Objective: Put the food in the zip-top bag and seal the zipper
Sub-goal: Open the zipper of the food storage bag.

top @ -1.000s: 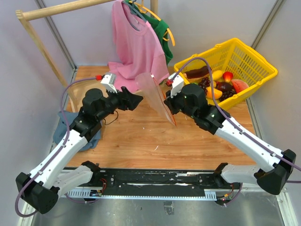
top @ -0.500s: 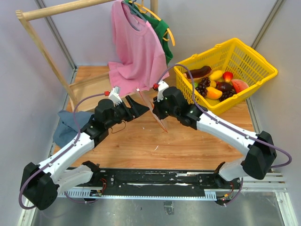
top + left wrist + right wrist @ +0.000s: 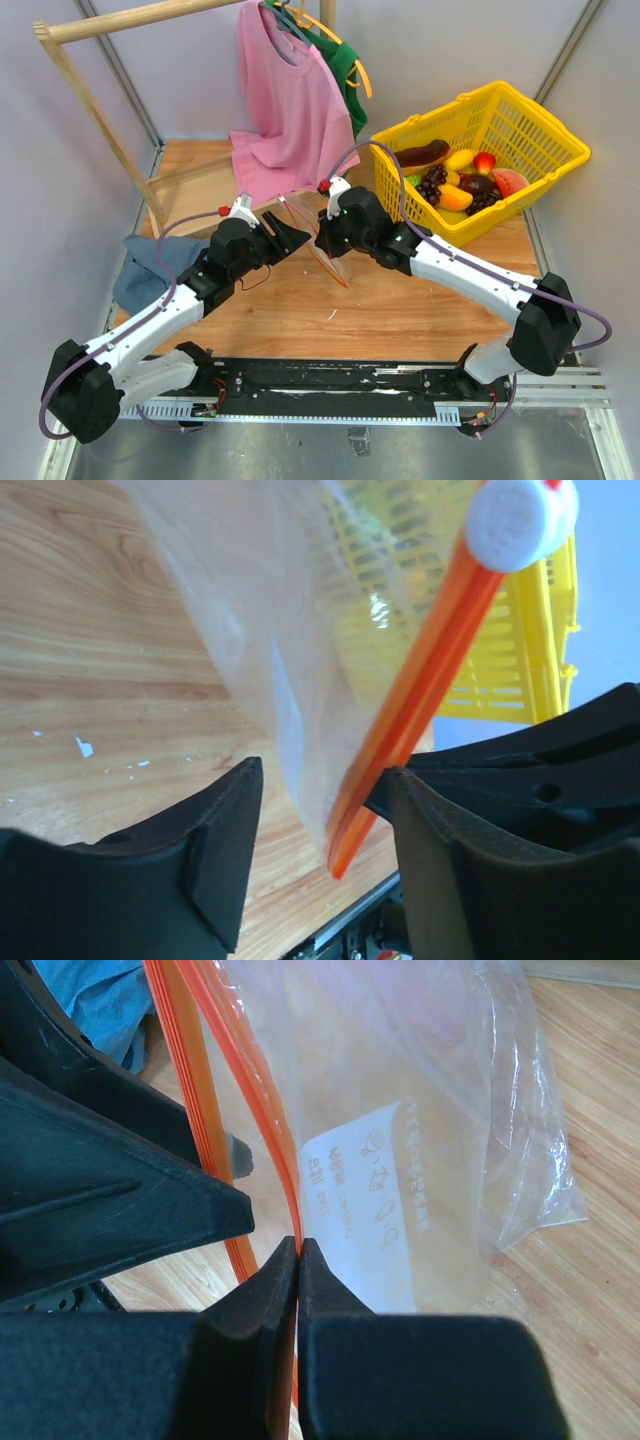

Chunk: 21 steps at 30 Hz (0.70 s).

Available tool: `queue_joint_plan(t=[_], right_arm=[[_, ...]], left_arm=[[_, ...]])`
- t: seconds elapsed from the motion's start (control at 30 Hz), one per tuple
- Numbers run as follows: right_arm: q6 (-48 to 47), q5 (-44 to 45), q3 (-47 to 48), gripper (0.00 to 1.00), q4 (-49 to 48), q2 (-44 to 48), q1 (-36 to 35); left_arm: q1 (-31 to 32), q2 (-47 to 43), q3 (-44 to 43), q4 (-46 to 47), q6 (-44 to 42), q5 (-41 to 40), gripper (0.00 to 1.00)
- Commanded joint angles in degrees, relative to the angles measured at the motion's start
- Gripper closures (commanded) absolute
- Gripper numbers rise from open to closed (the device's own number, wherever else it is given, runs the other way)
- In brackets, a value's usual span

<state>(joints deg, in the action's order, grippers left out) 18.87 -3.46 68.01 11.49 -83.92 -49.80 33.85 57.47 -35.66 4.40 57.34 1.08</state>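
Black pads of the right gripper (image 3: 298,1245) are pressed tight together, pinching the red-orange zipper (image 3: 266,1110), which runs up and away from the fingertips. From that strip the clear zip-top bag (image 3: 440,1130) spreads off to the right of the wrist view, crinkled, with a pale printed label showing through it.

Facing it, the left gripper (image 3: 322,780) is spread wide. The bag's lower corner (image 3: 250,600) and the zipper's end (image 3: 420,680) hang in the gap between its two fingers. The strip lies close against the right-hand finger; whether it touches cannot be told. A white tab (image 3: 510,520) caps the zipper's far end.

From above, the bag (image 3: 300,212) hangs above the wooden table (image 3: 400,300) between the two grippers. The food (image 3: 455,180) lies well apart, in the yellow basket (image 3: 520,120) at the table's far right.
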Motion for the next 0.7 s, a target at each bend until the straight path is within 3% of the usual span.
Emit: queue_joint_plan(t=[0.0, 0.13, 0.57, 0.67], right_arm=[[1.44, -0.23, 1.88, 0.99, -1.69, 1.01, -0.91], [1.97, -1.25, 1.96, 0.99, -2.09, 0.87, -0.97], [4.08, -1.86, 2.75, 0.99, -3.13, 0.6, -0.91], [3.53, -1.67, 3.69, 0.99, -1.48, 0.82, -0.91]], left_arm=[[0.52, -0.77, 1.59, -0.73, 0.36, -3.8, 0.45], [0.68, 0.61, 2.34, 0.95, 1.19, -3.44, 0.47], [5.93, 3.64, 2.64, 2.54, 1.47, -8.88, 0.64], [5.97, 3.04, 1.96, 1.08, 0.42, -10.02, 0.78]])
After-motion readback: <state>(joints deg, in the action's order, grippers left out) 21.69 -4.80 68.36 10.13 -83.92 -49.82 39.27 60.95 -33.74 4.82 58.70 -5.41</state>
